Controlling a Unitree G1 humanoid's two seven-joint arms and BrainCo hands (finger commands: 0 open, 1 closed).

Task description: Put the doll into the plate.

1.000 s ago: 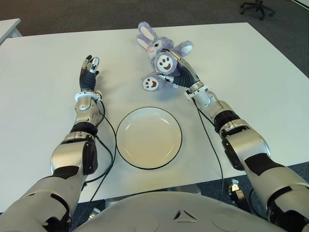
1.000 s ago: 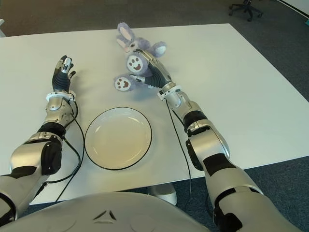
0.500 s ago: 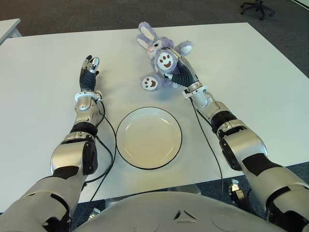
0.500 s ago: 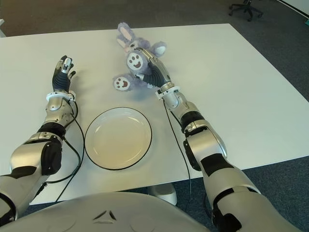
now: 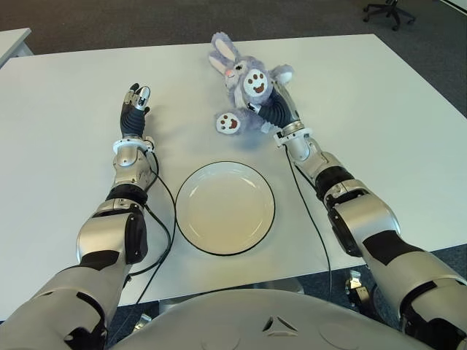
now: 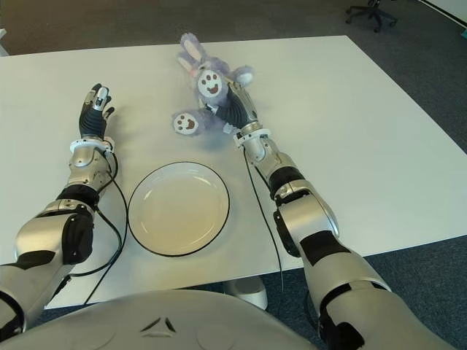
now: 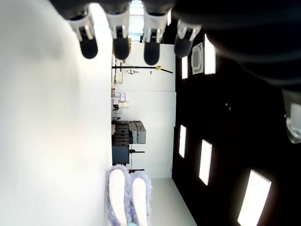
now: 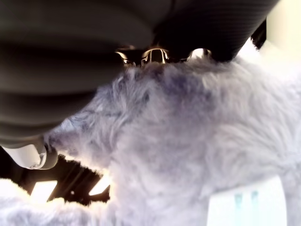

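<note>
A white table (image 5: 58, 87) fills the view in a carpeted office, an office chair (image 5: 390, 10) standing on the floor beyond its far right corner. At the left, the robot's left hand (image 5: 134, 107) shows well to the left of the doll, fingers extended and holding nothing; its wrist view confirms straight fingertips (image 7: 121, 49) over bare tabletop, so this hand appears to be keeping clear of the work. Near the table's front edge, between the two forearms, the black-rimmed white plate (image 5: 188, 191) waits with nothing in it. Just beyond it, the doll (image 5: 244, 96), a purple plush rabbit, lies with its ears pointing away from the robot and its paw soles turned up. The right hand (image 5: 271, 106) is pressed into the rabbit's body, and its wrist view shows fur packed against the palm. The grasp seems meant for carrying the toy back toward the plate.
</note>
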